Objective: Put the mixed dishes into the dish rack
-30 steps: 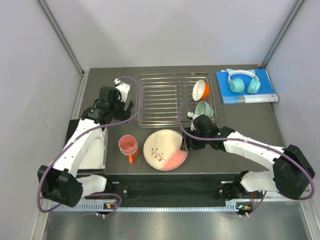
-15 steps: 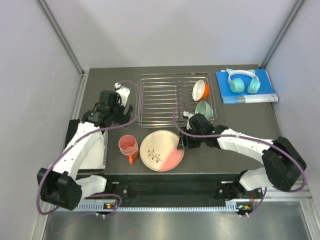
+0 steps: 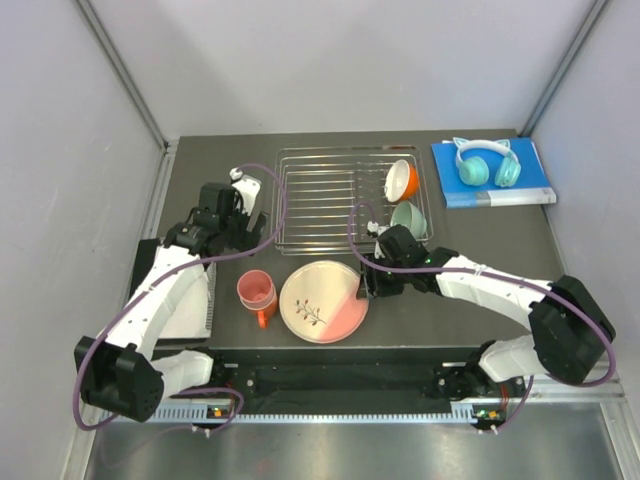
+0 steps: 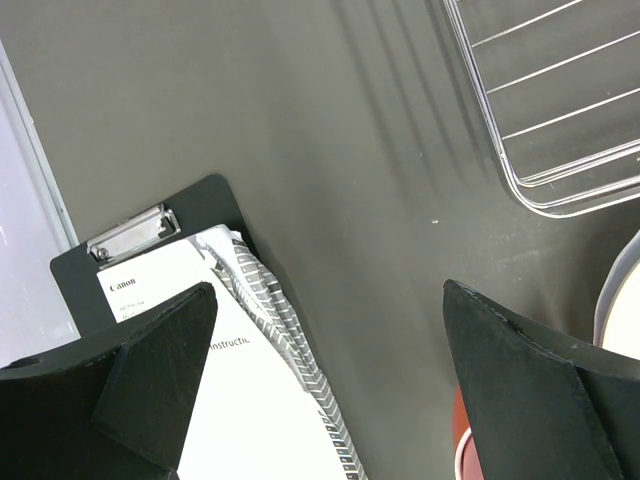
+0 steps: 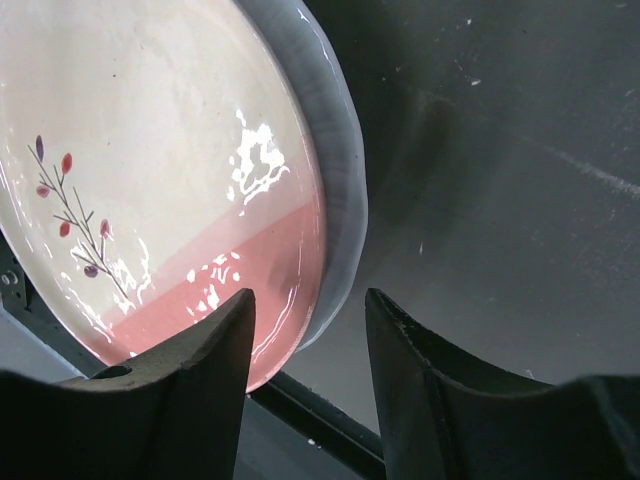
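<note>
The cream-and-pink sprig-patterned plate [image 3: 322,300] lay flat on the dark surface [image 3: 480,240], near its front edge and just in front of the dish rack [image 3: 335,200]. The right end effector [image 5: 308,302] was at the plate's right-hand rim. In the right wrist view its jaws were narrowly parted and straddled that rim, with one finger over the pink glaze and the other outside the rim above the surface. A strip of pink showed between the inner finger and the rim, so the plate was not pinched.

The left end effector [image 4: 330,300] hung wide open and held nothing. It was over bare surface off the rack's left front corner, with a clipboard [image 4: 205,205] below it.

The orange handled mug [image 3: 258,295] stood just left of the plate. The orange bowl [image 3: 402,181] and mint-green bowl [image 3: 408,216] leaned at the rack's right end.
</note>
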